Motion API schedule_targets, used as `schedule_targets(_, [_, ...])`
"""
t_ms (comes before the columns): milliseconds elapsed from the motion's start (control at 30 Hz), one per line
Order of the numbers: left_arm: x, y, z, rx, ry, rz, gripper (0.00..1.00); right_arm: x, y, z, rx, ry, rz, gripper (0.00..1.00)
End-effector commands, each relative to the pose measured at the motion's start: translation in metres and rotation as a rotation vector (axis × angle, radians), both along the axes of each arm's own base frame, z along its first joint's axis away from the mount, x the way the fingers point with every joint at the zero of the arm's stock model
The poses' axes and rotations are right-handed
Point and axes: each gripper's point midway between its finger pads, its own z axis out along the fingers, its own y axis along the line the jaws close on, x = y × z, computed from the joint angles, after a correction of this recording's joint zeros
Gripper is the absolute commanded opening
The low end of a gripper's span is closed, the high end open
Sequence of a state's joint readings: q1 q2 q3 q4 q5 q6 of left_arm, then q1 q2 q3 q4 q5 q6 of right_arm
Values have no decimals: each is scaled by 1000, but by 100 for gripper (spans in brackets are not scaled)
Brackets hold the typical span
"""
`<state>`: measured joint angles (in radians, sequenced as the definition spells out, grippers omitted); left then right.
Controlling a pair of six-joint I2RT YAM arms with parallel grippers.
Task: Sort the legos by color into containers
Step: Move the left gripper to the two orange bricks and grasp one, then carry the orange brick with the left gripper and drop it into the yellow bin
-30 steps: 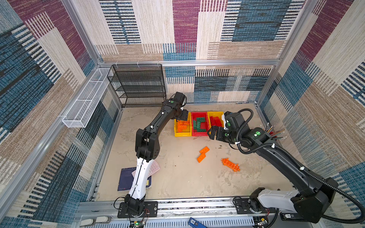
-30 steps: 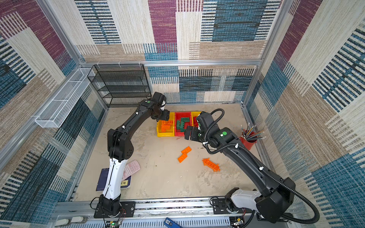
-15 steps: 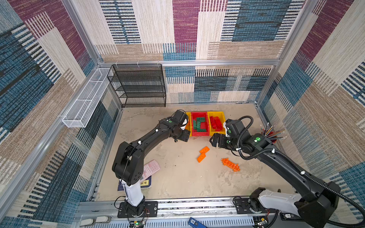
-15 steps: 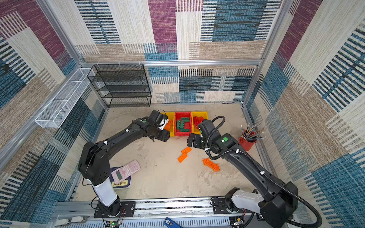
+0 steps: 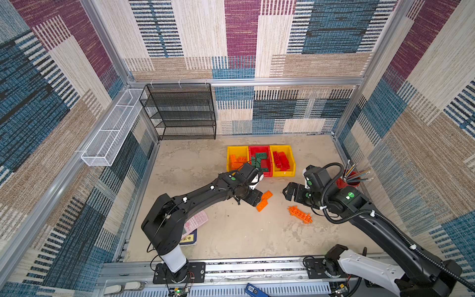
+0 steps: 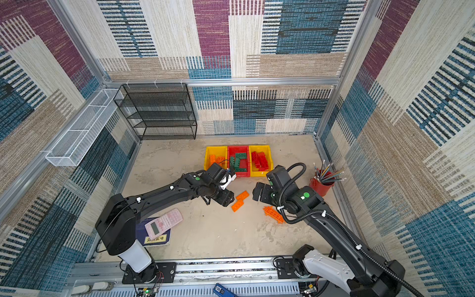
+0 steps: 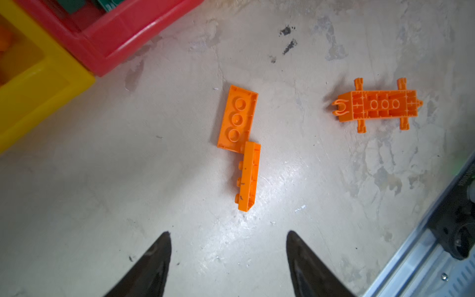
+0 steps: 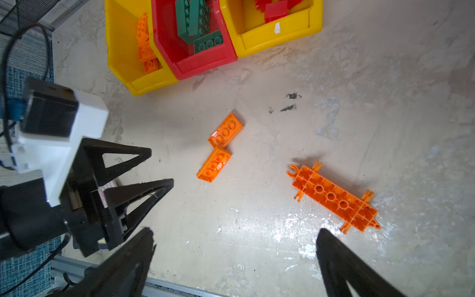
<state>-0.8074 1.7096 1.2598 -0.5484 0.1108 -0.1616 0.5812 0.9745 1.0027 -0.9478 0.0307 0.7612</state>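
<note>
Two orange legos [image 5: 264, 200] [image 7: 237, 117] lie touching on the floor in front of the containers. A long spiky orange lattice piece [image 5: 300, 214] [image 8: 334, 198] lies to their right. The left yellow bin [image 5: 237, 148] holds orange bricks, the red bin [image 5: 258, 147] green ones, and the right yellow bin [image 5: 281, 147] red ones. My left gripper [image 5: 253, 199] [image 7: 228, 234] hangs open and empty just left of the two bricks. My right gripper [image 5: 290, 191] [image 8: 235, 231] stands wide open and empty, above the floor between the bricks and the lattice piece.
A pink calculator [image 5: 196, 221] lies on a dark notebook under the left arm. A red pencil cup [image 5: 348, 181] stands by the right wall. At the back left are a black mesh shelf [image 5: 180, 113] and a white wire basket [image 5: 113, 128].
My left arm has swung from over the left yellow bin down and forward to the two orange bricks. My right gripper has drifted slightly forward. Both grippers stayed open.
</note>
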Motion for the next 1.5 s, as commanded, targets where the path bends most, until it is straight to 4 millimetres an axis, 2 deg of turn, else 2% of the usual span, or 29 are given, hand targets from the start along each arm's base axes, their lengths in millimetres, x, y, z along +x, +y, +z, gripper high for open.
schedule_targets(0, [4,-10,-8,-9,-4,-25,71,-8,-6,0,24,16,-43,99])
schedule_targets(333, [4,-26,-42,61,45,-98,67,-18,-16,7,38,-1,-73,100])
schedule_targets(567, [0,-37,-54,85,71,-133,60,-20,-20,7,41,-10,-96,100])
schedule_targets(667, [1,-36,-62,110,83,-119,59,-20,-21,7,47,-14,-105,100])
schedule_targets(867, [-4,-33,-76,130,118,-109,50,-21,-24,8,56,-24,-125,100])
schedule_targets(1000, [-5,-29,-80,156,121,-105,35,-18,-23,9,51,-31,-116,99])
schedule_targets(1100, [-6,-28,-80,162,127,-105,23,-14,-22,12,39,-39,-108,100])
schedule_targets(1267, [-12,-26,-71,159,147,-125,12,-5,-17,16,15,-49,-92,100])
schedule_targets(1467, [-10,-16,-36,121,115,-106,11,4,-11,21,39,-91,-84,100])
